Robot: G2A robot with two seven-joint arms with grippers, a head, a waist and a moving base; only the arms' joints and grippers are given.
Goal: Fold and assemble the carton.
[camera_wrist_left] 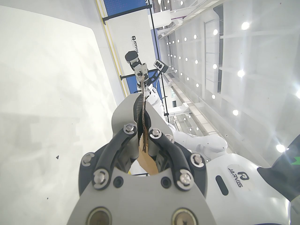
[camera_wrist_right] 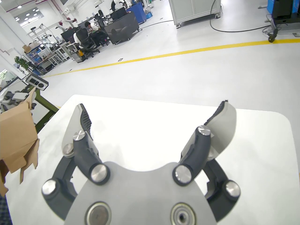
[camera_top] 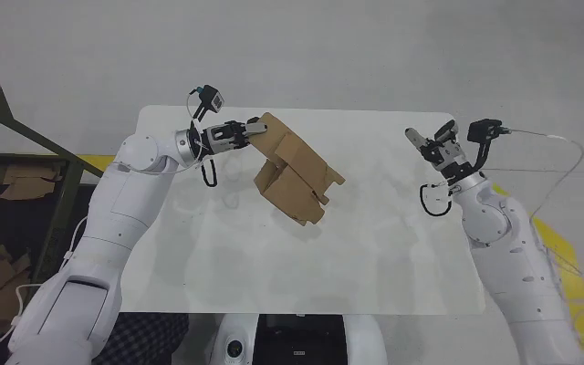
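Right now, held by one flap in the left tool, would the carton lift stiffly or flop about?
Probably floppy at the folds: the carton is half-erected, its panels and flaps at different angles. Likely light, since the left tool holds it by one thin corrugated edge. It may swing or twist, as the open right tool is apart from it.

The carton (camera_top: 294, 172) is over the far middle of the tabletop, its far-left edge in the left pincer (camera_top: 255, 130); the right pincer (camera_top: 427, 137) is well apart, over the far-right corner.
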